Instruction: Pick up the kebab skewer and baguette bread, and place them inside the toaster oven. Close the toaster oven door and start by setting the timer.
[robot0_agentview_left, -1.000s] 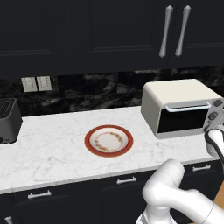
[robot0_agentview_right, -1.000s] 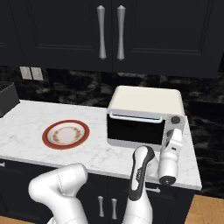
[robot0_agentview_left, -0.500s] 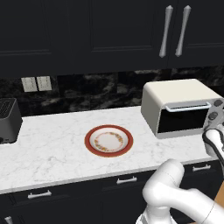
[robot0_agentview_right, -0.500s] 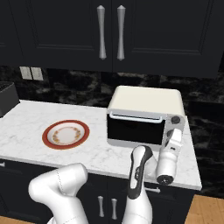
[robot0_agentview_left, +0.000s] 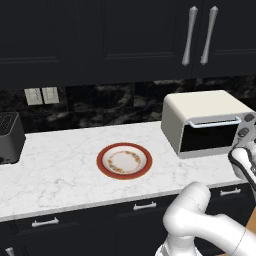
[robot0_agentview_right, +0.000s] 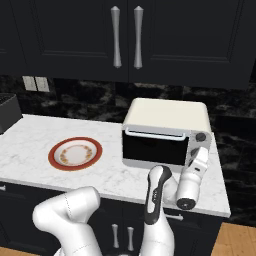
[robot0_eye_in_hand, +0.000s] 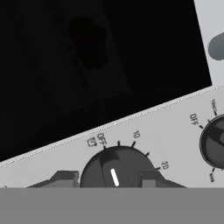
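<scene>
On the toaster oven I can read the pale control panel up close. Around the timer knob the dial is marked "OFF", then "10", then "20", with a small symbol just beside "OFF" that I can't make out. The second knob also carries an "OFF" mark; the other tiny print around it is too blurred for me to read. From the two base cameras, I find no legible lettering on the appliance.

The arm's wrist has crept slightly closer to the knob panel at the right end of the toaster oven; otherwise unchanged.
</scene>
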